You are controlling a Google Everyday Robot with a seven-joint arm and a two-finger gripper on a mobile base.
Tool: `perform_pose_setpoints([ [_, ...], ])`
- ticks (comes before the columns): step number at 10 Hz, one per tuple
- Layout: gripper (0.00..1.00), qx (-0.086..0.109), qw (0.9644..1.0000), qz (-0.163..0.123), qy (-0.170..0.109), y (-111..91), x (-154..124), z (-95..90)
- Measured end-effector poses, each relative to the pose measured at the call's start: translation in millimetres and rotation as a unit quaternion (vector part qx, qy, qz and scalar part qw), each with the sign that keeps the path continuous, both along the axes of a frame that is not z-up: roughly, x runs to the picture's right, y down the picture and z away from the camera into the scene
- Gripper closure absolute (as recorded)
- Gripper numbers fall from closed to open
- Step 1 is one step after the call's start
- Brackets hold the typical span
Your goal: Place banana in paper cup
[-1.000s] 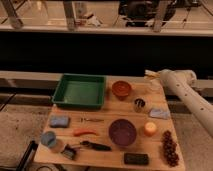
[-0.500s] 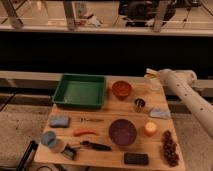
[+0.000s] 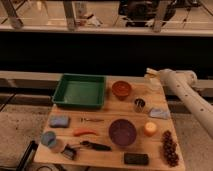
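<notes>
Little has moved since half a second ago: your arm (image 3: 187, 92) sits almost where it was, and everything on the surface (image 3: 112, 112) lies as before.

Take the orange bowl (image 3: 121, 89), round and glossy, as your landmark. The gripper (image 3: 152, 76) hangs to the right of it, at the end of the smooth white tube of the arm that slants in from the lower right. You cannot tell whether the gripper is clamped or loose. A small pale yellow piece, the banana (image 3: 150, 72), shows at the tip, up off the surface. Directly beneath it, just right of the bowl, stands the paper cup (image 3: 151, 85), a plain cream cylinder. You cannot tell whether the banana touches the rim.

Left of the bowl lies a green plastic tray (image 3: 80, 91), rectangular with raised walls. Near the bowl, below and right, stands a small dark metal cup (image 3: 140, 103), and further right a crumpled grey-blue cloth (image 3: 159, 113). Straight below the bowl sits a dull purple bowl (image 3: 122, 131), with a round yellow-orange thing (image 3: 150, 129) just to its right. Far below and right of the orange bowl is a knobbly dark red bunch of grapes (image 3: 170, 147). Below and left lies an orange-red curved thing (image 3: 84, 132).
</notes>
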State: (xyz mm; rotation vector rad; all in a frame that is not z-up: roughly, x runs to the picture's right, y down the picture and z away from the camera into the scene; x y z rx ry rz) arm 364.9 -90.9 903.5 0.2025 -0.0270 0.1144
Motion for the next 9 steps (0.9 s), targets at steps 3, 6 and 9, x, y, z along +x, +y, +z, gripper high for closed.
perform_pose_setpoints([
  [3, 0.60, -0.001, 1.0000, -0.004, 0.004, 0.4, -2.9, 0.0],
  [6, 0.28, -0.001, 1.0000, -0.002, 0.009, -0.1, -5.3, 2.4],
  [9, 0.20, 0.001, 0.9999, -0.001, 0.011, -2.4, -10.4, 4.5],
])
